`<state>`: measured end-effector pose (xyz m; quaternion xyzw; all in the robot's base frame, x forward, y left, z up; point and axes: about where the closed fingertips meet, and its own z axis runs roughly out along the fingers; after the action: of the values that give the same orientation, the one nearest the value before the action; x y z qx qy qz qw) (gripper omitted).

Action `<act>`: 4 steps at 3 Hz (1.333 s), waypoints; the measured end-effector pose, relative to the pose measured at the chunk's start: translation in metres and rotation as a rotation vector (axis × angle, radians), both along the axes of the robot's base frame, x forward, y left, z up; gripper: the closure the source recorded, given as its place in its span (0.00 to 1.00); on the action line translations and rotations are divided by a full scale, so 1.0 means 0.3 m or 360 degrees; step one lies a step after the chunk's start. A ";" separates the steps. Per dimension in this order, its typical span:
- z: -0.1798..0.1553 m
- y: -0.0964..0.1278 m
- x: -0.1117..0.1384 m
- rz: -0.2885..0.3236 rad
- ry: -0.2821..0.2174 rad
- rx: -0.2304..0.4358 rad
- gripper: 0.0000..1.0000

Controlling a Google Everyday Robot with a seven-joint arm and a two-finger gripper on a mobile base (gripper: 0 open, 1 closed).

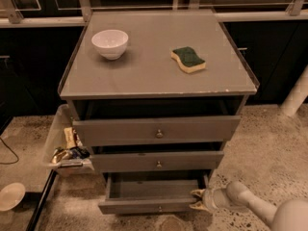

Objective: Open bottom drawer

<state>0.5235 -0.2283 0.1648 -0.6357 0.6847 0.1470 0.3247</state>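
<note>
Gripper (197, 199): low at near right, on the end of a pale arm (250, 206) coming in from the near right corner. Its two yellowish tips are spread apart, one above the other, at the right end of the bottom drawer (144, 206). Contact with the front: cannot tell.

Bottom drawer: lowest of three in the grey cabinet, just above the floor (269, 143). It has a slim flat grey front with a small round knob (160, 208) at centre. It is pulled out toward the near side, with its dark interior exposed.

Above and slightly farther: middle drawer (125, 161), a little way out, then top drawer (120, 130), the widest front, also partly out.

Left of the cabinet: a pale plate (9, 196) on the floor, and a clear bin (53, 138) holding snack packets (70, 150), close beside the drawer stack. A dark bar (41, 203) runs along the floor under the bin.

Open speckled floor lies to the right of the cabinet, and a white post (294, 97) stands at the far right.

Cabinet top (154, 78): a white bowl (109, 43) at far left and a green-and-yellow sponge (188, 59) at right, well apart. Dark cabinets (269, 37) stand behind.
</note>
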 end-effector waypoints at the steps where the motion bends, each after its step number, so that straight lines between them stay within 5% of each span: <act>1: 0.013 -0.001 0.004 0.0002 -0.0016 -0.0002 1.00; 2: 0.018 -0.012 -0.044 -0.0002 -0.0021 0.0002 1.00; 4: 0.017 -0.011 -0.040 -0.0002 -0.0020 0.0003 0.58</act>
<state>0.5115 -0.2317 0.1699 -0.6360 0.6828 0.1432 0.3297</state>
